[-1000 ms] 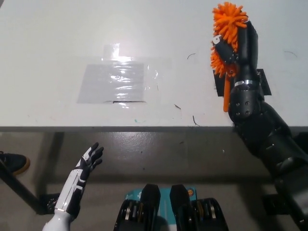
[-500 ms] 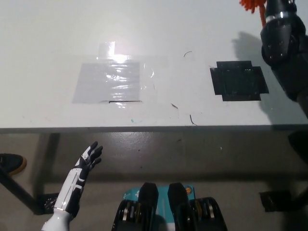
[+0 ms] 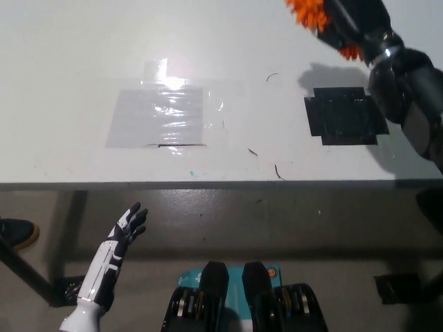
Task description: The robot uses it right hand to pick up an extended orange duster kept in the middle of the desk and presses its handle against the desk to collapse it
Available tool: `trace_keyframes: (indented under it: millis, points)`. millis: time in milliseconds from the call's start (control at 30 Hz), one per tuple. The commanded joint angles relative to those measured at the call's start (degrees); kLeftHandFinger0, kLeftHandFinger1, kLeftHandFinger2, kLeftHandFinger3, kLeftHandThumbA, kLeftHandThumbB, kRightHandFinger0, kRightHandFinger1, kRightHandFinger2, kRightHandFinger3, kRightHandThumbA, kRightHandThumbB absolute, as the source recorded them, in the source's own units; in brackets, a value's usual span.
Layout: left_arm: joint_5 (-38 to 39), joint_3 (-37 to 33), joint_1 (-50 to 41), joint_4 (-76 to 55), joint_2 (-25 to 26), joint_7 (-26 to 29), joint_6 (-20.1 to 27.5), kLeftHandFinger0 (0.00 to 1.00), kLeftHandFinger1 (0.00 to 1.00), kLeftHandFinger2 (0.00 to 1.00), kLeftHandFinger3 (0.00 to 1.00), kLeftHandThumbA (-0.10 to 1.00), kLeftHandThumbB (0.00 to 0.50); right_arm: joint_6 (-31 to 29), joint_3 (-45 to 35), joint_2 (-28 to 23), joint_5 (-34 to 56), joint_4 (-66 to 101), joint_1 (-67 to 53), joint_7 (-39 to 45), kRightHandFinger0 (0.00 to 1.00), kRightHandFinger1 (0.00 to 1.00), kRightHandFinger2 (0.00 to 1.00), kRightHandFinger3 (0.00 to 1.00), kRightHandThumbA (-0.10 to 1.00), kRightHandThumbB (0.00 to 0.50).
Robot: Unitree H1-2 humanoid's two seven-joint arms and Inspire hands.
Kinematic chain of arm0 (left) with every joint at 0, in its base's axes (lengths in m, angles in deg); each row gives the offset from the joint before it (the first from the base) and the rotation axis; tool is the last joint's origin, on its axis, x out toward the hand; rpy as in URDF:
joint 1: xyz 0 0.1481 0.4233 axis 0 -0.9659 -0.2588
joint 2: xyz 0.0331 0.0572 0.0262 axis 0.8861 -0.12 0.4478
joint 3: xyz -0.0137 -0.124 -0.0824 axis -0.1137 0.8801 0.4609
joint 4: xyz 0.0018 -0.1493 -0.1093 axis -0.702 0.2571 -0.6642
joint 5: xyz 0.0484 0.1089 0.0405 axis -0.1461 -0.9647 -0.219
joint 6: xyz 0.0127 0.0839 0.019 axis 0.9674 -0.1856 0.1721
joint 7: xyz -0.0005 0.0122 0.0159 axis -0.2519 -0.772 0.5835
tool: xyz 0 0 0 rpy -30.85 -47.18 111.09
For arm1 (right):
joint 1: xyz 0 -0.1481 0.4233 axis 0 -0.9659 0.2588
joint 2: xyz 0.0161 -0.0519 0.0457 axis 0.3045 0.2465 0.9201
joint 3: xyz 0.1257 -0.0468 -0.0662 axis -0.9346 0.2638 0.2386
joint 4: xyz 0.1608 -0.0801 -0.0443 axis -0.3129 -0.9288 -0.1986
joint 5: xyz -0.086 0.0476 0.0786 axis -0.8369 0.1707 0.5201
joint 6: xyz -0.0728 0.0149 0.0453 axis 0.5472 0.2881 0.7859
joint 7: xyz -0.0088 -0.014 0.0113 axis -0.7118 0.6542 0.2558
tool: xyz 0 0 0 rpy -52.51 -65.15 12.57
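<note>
The orange duster (image 3: 306, 12) shows only as fluffy orange tufts at the top edge of the head view, with another tuft by the wrist. My black right hand (image 3: 349, 17) is raised over the far right of the white desk (image 3: 69, 83) and is shut on the duster; the handle is hidden behind the hand and cut off by the frame. My white left hand (image 3: 128, 227) hangs open below the desk's front edge at the lower left, holding nothing.
A black tape square (image 3: 345, 115) lies on the desk under the right arm. A clear taped plastic sheet (image 3: 160, 116) sits left of centre. A dark shoe (image 3: 17, 233) shows on the floor at far left.
The right hand with the duster rose from over the black square to the top edge, then swung left; orange tufts now show further left. The left hand stayed still.
</note>
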Motion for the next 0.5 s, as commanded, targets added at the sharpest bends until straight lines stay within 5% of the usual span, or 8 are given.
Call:
trace_keyframes:
  millis: [0,100,200,233,267,300,333,467]
  points:
    - [-0.1,0.2,0.6,-1.5,0.5,-0.1,1.9,1.0,1.0,1.0,1.0,1.0,0.072,2.3,-0.6,0.3,-1.3,-1.5,1.1,5.7,0.0,0.13,0.57,0.39,-0.1,0.162]
    - [-0.2,0.2,0.6,-1.5,0.6,-0.2,1.8,1.0,1.0,1.0,1.0,1.0,0.073,3.5,-0.8,0.4,-1.3,-2.2,0.3,9.9,0.0,0.35,0.88,0.82,-0.1,0.138]
    - [-0.3,0.3,0.8,-1.6,0.7,-0.1,2.0,1.0,1.0,1.0,1.0,1.0,0.072,5.7,-2.0,0.6,0.0,-3.1,0.3,16.6,0.05,0.47,0.94,0.91,-0.1,0.162]
    - [-0.3,0.3,0.6,-1.8,0.8,-0.1,1.9,1.0,1.0,1.0,1.0,1.0,0.072,8.8,-3.2,1.0,1.2,-3.6,0.8,21.4,0.26,0.69,1.0,1.0,0.03,0.204]
    - [-0.3,0.3,0.6,-1.8,0.8,-0.2,1.9,1.0,1.0,1.0,1.0,1.0,0.072,9.9,-3.8,1.1,1.7,-3.7,1.0,23.4,0.31,0.68,0.94,0.93,0.16,0.217]
    - [-0.2,0.3,0.7,-1.8,0.8,-0.2,2.0,1.0,1.0,1.0,1.0,1.0,0.071,9.7,-4.9,0.8,2.9,-3.7,1.5,27.6,0.69,0.97,1.0,1.0,0.35,0.297]
    - [-0.2,0.3,0.7,-1.9,0.7,-0.2,1.8,1.0,1.0,1.0,1.0,1.0,0.072,10.9,-4.6,0.5,2.5,-3.4,2.4,32.2,1.0,1.0,1.0,1.0,0.61,0.396]
    - [-0.2,0.3,0.6,-1.9,0.7,-0.1,1.8,1.0,1.0,1.0,1.0,1.0,0.071,12.2,-6.4,0.1,3.8,-2.3,3.4,37.3,1.0,1.0,1.0,1.0,0.84,0.5]
